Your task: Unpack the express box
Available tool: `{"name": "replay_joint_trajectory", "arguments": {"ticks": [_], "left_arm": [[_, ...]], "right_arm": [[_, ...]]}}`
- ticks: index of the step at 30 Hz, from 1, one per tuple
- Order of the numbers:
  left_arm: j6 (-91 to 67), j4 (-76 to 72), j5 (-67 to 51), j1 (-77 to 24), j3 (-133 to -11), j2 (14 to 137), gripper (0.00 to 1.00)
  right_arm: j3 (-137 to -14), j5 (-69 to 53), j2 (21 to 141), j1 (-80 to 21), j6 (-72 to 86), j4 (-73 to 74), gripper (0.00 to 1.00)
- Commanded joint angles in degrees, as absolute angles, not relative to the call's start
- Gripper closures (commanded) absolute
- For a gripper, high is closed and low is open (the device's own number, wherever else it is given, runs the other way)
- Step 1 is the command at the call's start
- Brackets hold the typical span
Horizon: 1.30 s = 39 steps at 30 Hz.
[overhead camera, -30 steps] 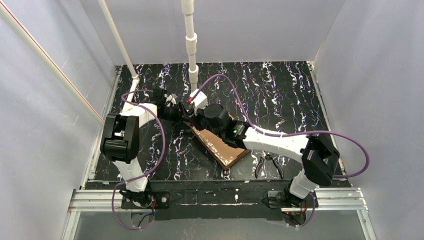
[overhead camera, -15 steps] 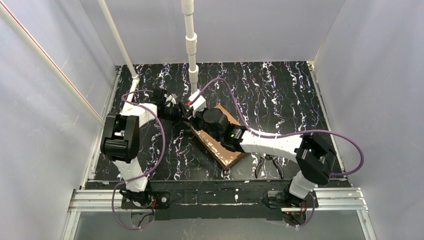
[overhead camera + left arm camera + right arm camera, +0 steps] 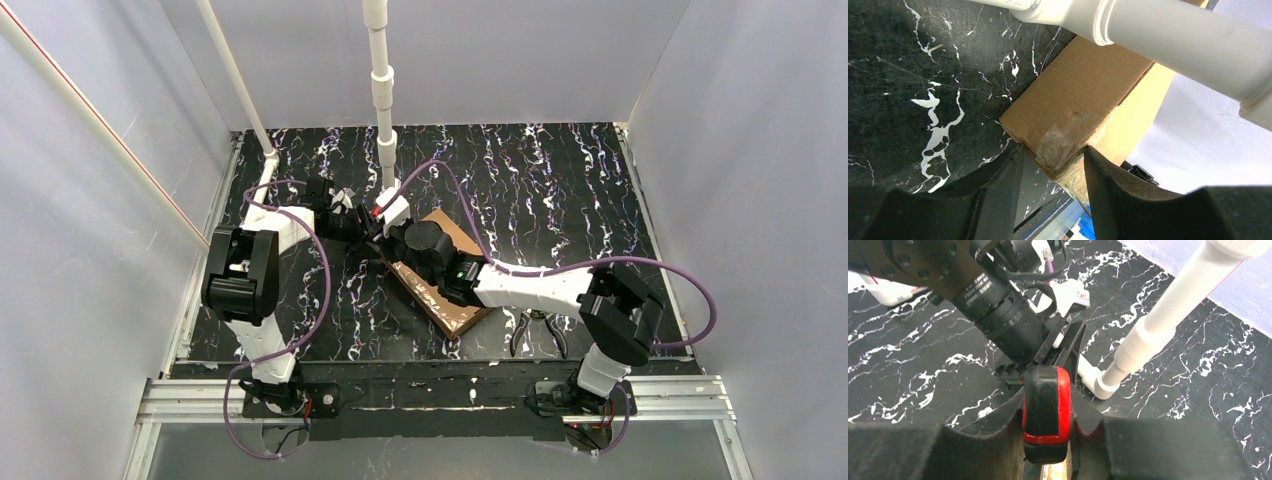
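Right gripper (image 3: pixel 1047 400) is clamped on a red-and-black handled tool (image 3: pixel 1046 420), probably a cutter. It has barely moved, and the tool still sits just beside the left gripper (image 3: pixel 1050 165). That gripper's jaws are closed on the taped far-left corner of the express box (image 3: pixel 1078 95), which lies mid-table. Compared with a second ago, the box's far right corner is uncovered. Cutting the tape looks imminent.
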<state>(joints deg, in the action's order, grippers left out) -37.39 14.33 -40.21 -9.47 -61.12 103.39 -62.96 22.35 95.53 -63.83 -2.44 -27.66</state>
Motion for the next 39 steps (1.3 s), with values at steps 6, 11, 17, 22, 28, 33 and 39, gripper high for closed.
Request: {"name": "replay_joint_trajectory", "arguments": {"ticks": [6, 11, 17, 22, 28, 33, 39], "left_arm": [[-36.91, 15.82, -41.53, -9.41, -61.6, 104.41, 0.55], [-36.92, 15.82, -41.58, -9.4, -61.51, 104.59, 0.55], [-36.91, 15.82, -41.65, -9.4, -61.44, 104.68, 0.55], [-36.99, 15.82, -41.88, -9.32, -61.44, 104.72, 0.55], [-36.81, 15.6, -42.66, -8.73, -61.77, 104.41, 0.5], [-36.11, 15.45, -42.38, -8.5, -61.77, 103.03, 0.39], [-37.36, 13.81, -43.59, -8.53, -61.4, 104.1, 0.37]], "right_arm": [[-58.07, 23.61, 93.01, -63.99, -3.76, -35.04, 0.99], [-56.8, 24.17, 92.0, -64.07, -2.85, -38.1, 0.99], [-56.48, 25.76, 90.39, -64.15, -1.68, -40.3, 0.99], [-56.62, 25.67, 90.5, -64.34, -1.72, -41.26, 0.99], [-54.83, 26.27, 91.82, -64.34, -1.3, -45.78, 0.99], [-53.98, 26.3, 93.18, -64.35, -1.64, -48.85, 0.99], [-53.73, 27.07, 94.47, -64.34, -1.58, -50.39, 0.99]]}}
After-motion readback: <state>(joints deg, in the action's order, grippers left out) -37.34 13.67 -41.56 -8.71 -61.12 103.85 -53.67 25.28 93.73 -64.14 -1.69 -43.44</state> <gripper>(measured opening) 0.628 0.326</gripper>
